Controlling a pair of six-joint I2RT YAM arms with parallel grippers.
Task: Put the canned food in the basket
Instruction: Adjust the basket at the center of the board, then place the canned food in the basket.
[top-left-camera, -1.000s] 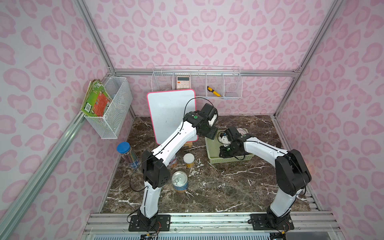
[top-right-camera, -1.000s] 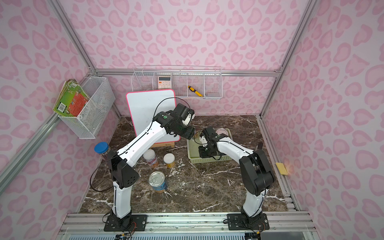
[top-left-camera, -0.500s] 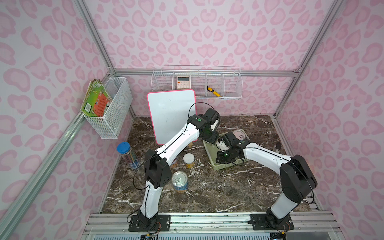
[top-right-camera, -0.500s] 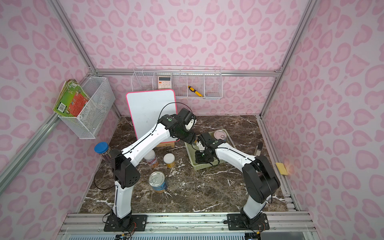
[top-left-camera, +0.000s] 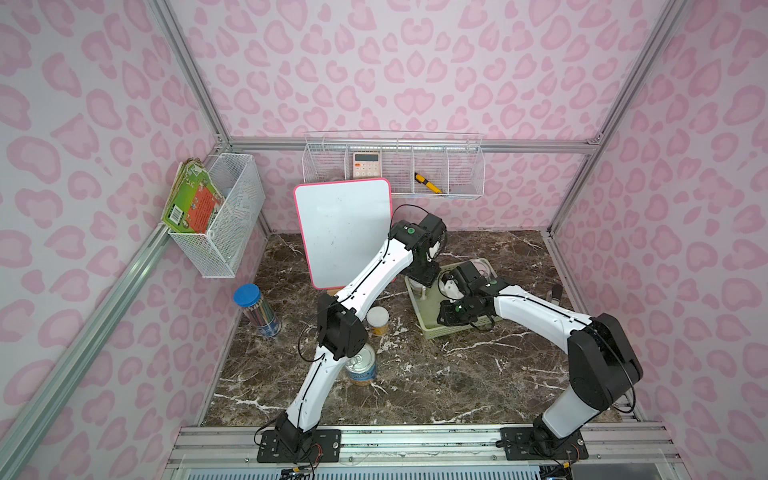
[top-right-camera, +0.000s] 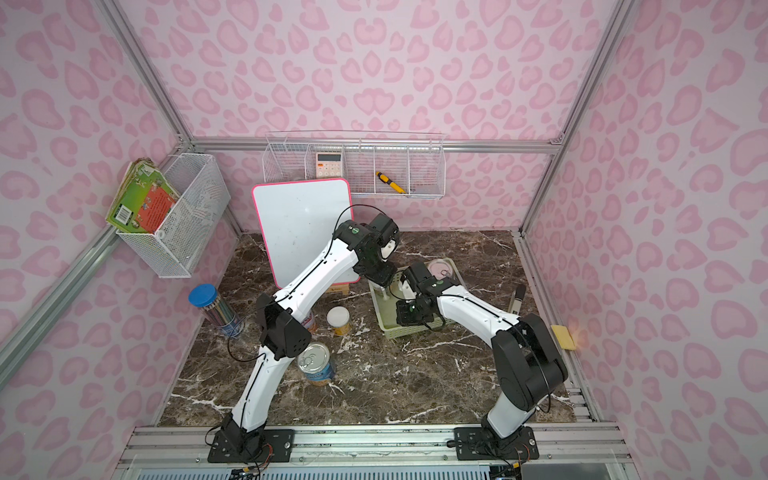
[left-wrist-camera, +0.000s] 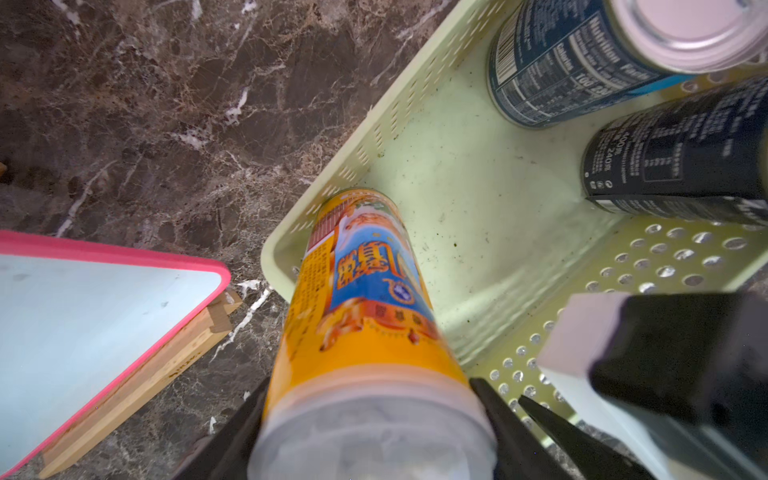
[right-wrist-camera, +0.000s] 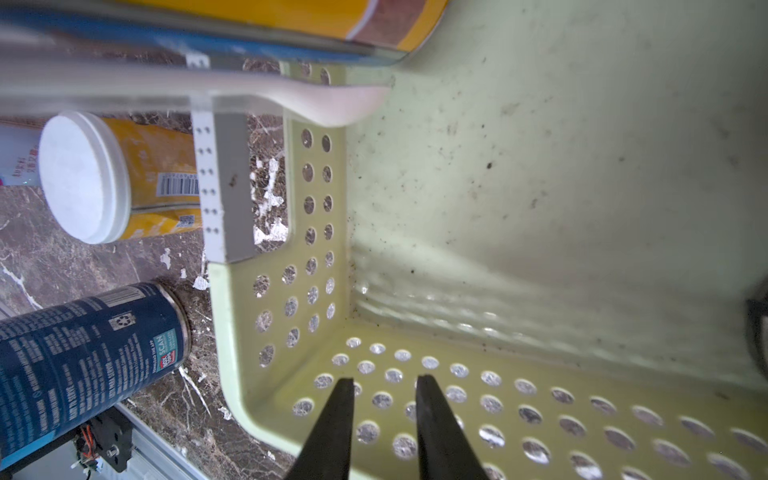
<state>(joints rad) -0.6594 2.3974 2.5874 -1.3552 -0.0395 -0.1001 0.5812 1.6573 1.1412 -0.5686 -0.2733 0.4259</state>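
Left wrist | yellow can (left-wrist-camera: 365, 316) clamped in left gripper (left-wrist-camera: 370, 415) | bottom inside basket (left-wrist-camera: 415, 95) corner

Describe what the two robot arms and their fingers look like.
The left arm and right arm have white shells, black joints, thin black cables and small green dots near the wrists. The fingers are black tapered blades.
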